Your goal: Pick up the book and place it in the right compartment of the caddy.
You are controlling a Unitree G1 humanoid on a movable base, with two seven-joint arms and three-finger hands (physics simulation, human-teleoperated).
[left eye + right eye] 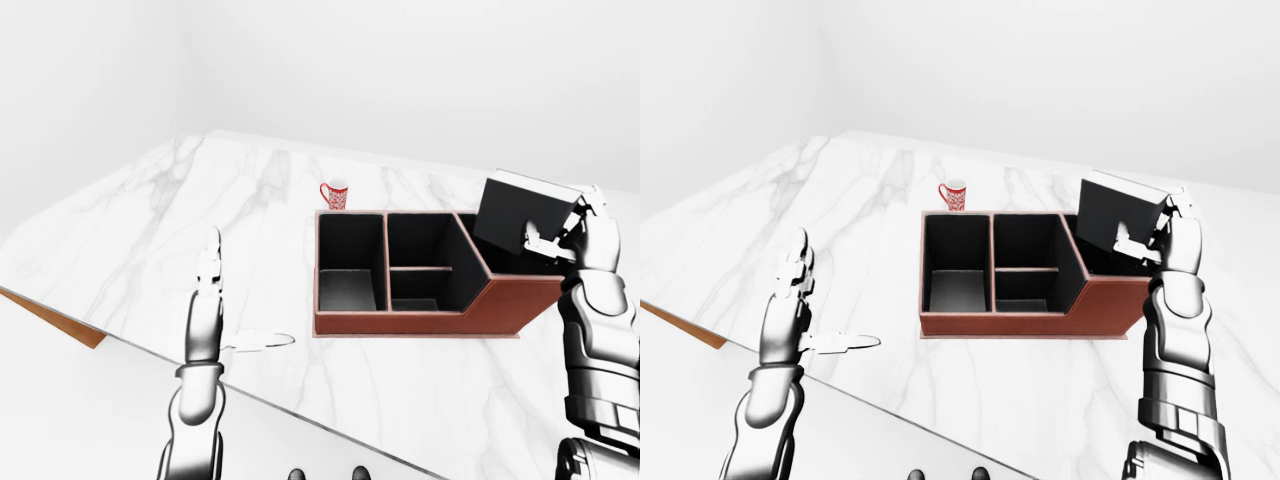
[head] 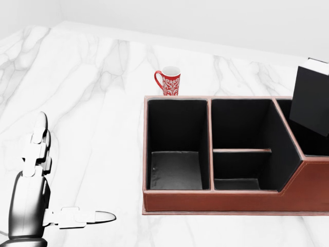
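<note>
Pick is done, place is not. Right hand has its fingers clamped around the book. The book is off the surface and tilted, and sits over the top of the caddy's right compartment. In the eye views its lower edge looks to be at or just past the compartment rim. I can't tell whether it is touching the wall or is slightly inside. The head view only catches the book at the right edge, overlapping that compartment's opening.

Left hand is idle, well to the left of the caddy. Its fingers are spread, it grips nothing, and its thumb sticks out sideways over the marble.

Caddy: left compartment and the split middle one are both bare. Red patterned mug stands just beyond the caddy's far rim at the left compartment, apart from everything in play.

My estimate is that it's roughly two-thirds done. What's left:
- square the book up with the slot
- lower it until it bottoms out or leans on the wall
- let go and pull the hand clear

Main risk I see is the tilted book catching the angled divider or the rim on the way down.
</note>
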